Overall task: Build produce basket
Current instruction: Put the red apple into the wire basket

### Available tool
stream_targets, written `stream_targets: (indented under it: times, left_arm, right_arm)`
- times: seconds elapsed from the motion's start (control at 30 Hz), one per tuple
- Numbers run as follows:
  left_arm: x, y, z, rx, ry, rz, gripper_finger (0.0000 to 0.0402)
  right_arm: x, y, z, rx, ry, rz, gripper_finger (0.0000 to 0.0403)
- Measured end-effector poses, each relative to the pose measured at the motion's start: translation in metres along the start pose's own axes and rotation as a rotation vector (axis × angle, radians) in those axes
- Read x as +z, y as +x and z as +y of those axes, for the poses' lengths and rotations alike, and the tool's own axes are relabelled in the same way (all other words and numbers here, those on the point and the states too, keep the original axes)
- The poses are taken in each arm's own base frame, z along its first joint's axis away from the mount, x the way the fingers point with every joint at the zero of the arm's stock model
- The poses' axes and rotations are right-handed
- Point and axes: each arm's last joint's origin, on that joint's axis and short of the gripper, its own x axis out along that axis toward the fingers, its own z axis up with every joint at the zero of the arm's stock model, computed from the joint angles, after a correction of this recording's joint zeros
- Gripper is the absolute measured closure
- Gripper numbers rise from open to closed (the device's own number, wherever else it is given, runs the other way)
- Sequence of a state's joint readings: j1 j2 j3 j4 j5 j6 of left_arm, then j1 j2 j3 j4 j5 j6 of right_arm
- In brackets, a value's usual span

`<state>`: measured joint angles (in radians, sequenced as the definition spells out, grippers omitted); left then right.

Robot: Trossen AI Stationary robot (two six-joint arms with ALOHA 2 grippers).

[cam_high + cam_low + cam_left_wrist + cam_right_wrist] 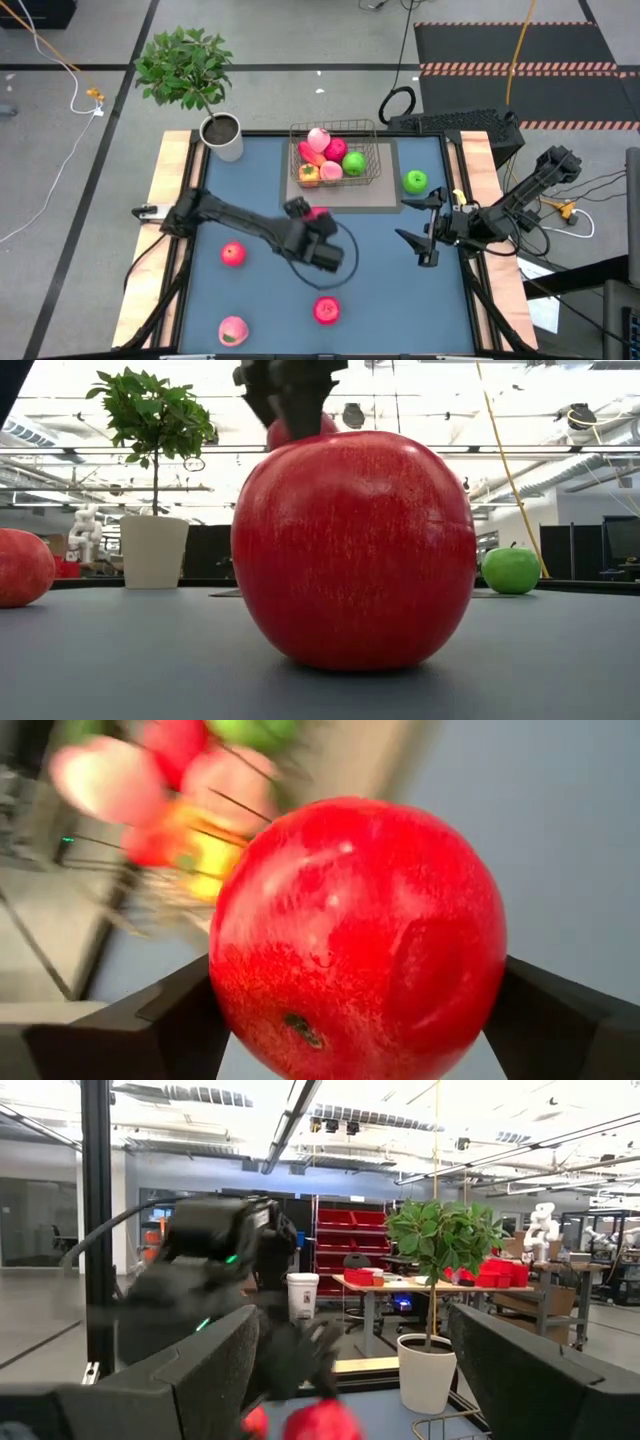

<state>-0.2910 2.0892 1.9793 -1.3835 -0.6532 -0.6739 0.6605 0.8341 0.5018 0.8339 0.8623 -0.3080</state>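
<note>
A red apple (360,940) sits between the fingers of my left gripper (314,220), above the middle of the blue table, near the wire basket (370,172). The basket stands on a grey mat and holds several fruits (330,155). Loose on the table lie a green apple (415,181), a red fruit (232,254), another red apple (326,310) and a pink peach (232,330). My right gripper (425,240) hovers open at the table's right side, with nothing between its fingers. My left gripper pinches the red apple by two opposite sides (232,990) between its two fingers (150,1030). The fingers slant down toward the far edge and the basket. The apple (300,430) is lifted clear of the table, its dark stem end turned toward the wrist.
A potted plant (222,135) in a white pot stands at the table's far left corner. The grey mat (390,195) lies under the basket. Open blue tabletop shows between the loose fruits and along the right side.
</note>
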Motion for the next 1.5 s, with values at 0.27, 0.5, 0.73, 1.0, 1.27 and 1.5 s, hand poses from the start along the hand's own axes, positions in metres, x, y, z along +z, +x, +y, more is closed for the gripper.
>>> stream_targets:
  times: [0.27, 0.5, 0.73, 1.0, 1.27, 1.5]
  left_arm:
    - [0.056, 0.012, 0.074, 0.086, -0.207, -0.247, 0.0059]
    - [0.112, 0.074, 0.119, -0.012, -0.350, -0.435, 0.0048]
    - [0.125, 0.145, 0.169, 0.007, -0.511, -0.442, 0.0041]
    - [0.120, 0.217, 0.172, -0.145, -0.542, -0.355, 0.0029]
    - [0.117, 0.235, 0.163, -0.138, -0.510, -0.336, 0.0017]
    - [0.118, 0.235, 0.163, -0.143, -0.509, -0.338, 0.0003]
  right_arm:
    - [0.001, 0.000, 0.000, -0.003, -0.015, -0.009, 0.0083]
    - [0.001, 0.000, 0.000, -0.003, -0.035, -0.008, 0.0083]
    - [0.000, 0.000, 0.000, -0.003, -0.079, 0.002, 0.0083]
    - [0.001, 0.000, -0.001, -0.005, -0.077, -0.002, 0.0083]
    - [0.001, 0.000, -0.001, -0.005, -0.080, -0.002, 0.0083]
    - [0.001, 0.000, -0.001, -0.005, -0.077, -0.002, 0.0083]
